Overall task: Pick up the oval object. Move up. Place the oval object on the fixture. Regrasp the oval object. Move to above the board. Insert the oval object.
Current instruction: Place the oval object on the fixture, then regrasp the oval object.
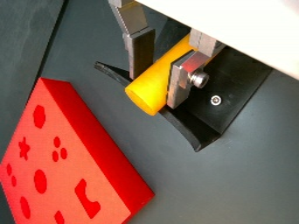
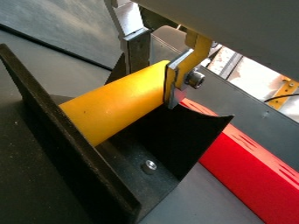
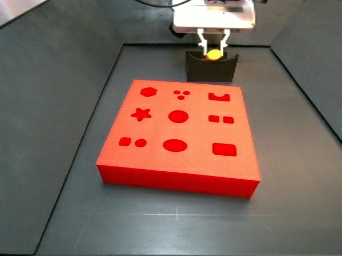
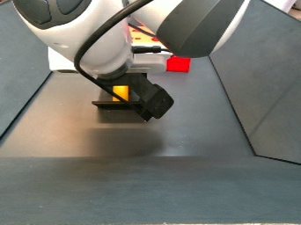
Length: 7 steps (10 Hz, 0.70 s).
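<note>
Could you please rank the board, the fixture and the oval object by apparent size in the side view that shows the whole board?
1. The board, by far the largest.
2. The fixture, a small dark block behind it.
3. The oval object, smallest, on the fixture between the fingers of the gripper.

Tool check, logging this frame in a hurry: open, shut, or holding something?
Tool: shut on the oval object, at the fixture behind the board.
</note>
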Available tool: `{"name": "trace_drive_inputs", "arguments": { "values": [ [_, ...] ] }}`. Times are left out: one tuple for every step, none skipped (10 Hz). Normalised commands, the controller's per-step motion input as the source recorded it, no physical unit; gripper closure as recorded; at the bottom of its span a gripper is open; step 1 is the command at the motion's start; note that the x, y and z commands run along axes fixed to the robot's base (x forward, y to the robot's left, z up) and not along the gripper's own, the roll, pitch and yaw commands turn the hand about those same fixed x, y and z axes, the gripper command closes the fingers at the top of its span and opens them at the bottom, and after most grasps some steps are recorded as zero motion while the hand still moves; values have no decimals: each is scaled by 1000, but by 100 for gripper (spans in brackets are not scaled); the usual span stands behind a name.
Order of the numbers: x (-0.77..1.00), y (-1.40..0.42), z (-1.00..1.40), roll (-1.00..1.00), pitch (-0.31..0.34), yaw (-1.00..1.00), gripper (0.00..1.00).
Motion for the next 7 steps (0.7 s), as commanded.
{"name": "trace_drive_inputs", "arguments": {
  "values": [
    [62, 93, -338, -113, -42, -92, 100],
    [62, 92, -338, -113, -42, -75, 100],
    [0, 0, 0, 0, 0, 0, 0],
    [0, 0, 1000, -17, -10, -8, 0],
    [-7, 5, 1000, -6, -7, 3, 0],
    [-22, 6, 1000, 11, 2, 9, 0],
    [-27, 0, 1000, 23, 9, 13, 0]
  ]
}}
